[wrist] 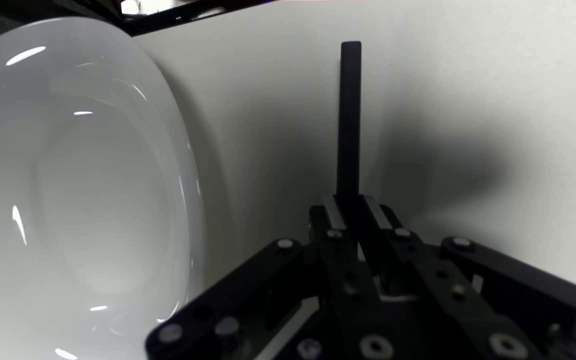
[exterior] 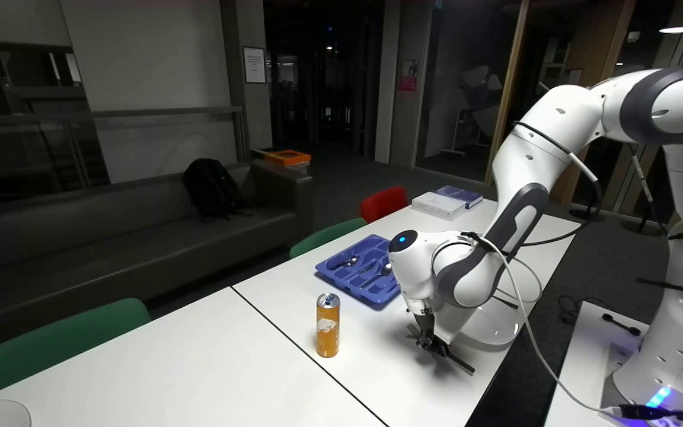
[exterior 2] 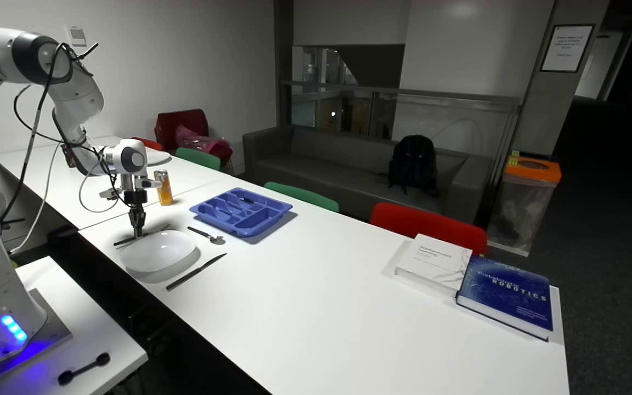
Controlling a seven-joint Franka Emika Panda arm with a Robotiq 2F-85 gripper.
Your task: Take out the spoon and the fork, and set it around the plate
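Wrist view: white plate (wrist: 108, 200) cut off by left and bottom edges; claw (wrist: 357, 212) covers one end of the black-handled utensil (wrist: 349, 115). In an exterior view, arm (exterior: 531, 154) hides part of blue cutlery tray (exterior: 348, 287) and of white plate. Framed notice (exterior 2: 567, 48): print too small to read in both exterior views.

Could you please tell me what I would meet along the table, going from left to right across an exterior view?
In an exterior view: gripper, orange can, blue tray, white book, blue book.
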